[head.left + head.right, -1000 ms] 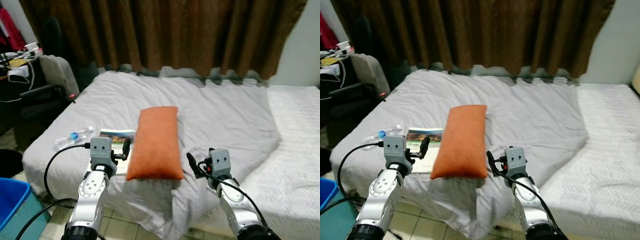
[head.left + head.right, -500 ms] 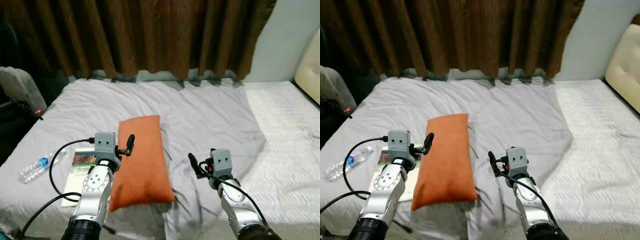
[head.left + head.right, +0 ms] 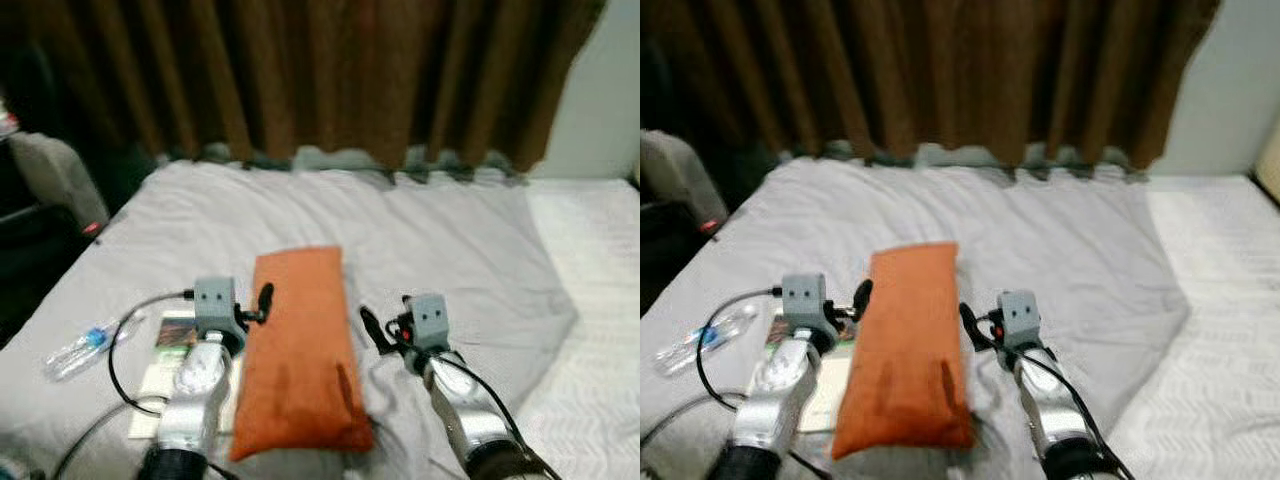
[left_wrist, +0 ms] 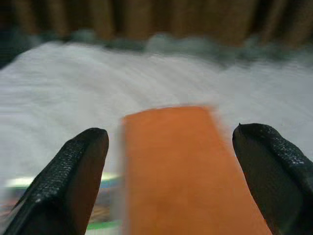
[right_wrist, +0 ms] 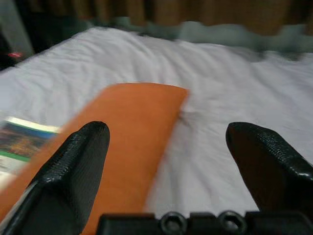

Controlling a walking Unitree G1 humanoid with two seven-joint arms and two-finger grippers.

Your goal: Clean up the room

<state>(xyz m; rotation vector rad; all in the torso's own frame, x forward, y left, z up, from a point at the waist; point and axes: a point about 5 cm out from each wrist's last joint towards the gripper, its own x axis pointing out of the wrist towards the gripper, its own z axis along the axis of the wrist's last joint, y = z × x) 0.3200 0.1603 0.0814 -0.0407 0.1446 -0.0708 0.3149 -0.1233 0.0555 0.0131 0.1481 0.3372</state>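
An orange pillow (image 3: 300, 350) lies lengthwise on the grey bed (image 3: 440, 240), between my two arms. My left gripper (image 3: 262, 297) hangs at the pillow's left edge; its fingers (image 4: 73, 176) stand open with the pillow (image 4: 181, 166) between and beyond them. At the pillow's right edge my right gripper (image 3: 370, 326) is open too, its fingers (image 5: 73, 161) wide apart with nothing held. A book (image 3: 175, 335) with a mostly white cover lies left of the pillow, partly behind my left arm. Farther left a clear plastic bottle (image 3: 85, 345) with a blue cap rests on the sheet.
Brown curtains (image 3: 330, 70) hang behind the bed. A dark chair or bag (image 3: 45, 200) stands at the left beside the bed. A white quilted mattress cover (image 3: 600, 300) shows on the right. A black cable (image 3: 125, 340) loops from my left arm over the sheet.
The camera has shifted and the picture is more blurred. The pillow now sits closer between both grippers, and my right gripper stands nearer its right edge.
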